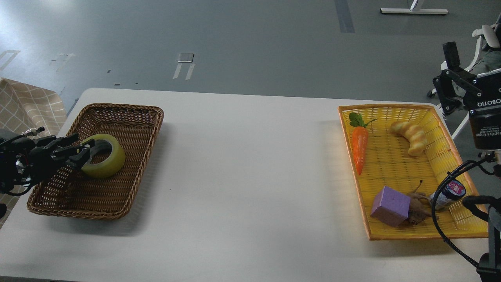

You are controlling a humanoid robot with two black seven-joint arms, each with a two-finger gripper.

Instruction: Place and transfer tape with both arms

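Observation:
The tape (105,161), a yellow roll with a pale core, lies low in the brown wicker basket (133,117) at the table's left. My left gripper (84,143) comes in from the left edge with its fingers spread. One finger reaches into the roll's core and the other stays outside the roll's left wall, so the roll looks released and rests on the basket floor. My right gripper (445,74) is raised beyond the table's right edge, past the yellow basket (391,231), open and empty.
The yellow basket holds a toy carrot (360,147), a twisted bread (411,137), a purple block (390,205) and a small jar (448,194). A black cable (442,227) loops over its right corner. A checked cloth (27,107) lies at far left.

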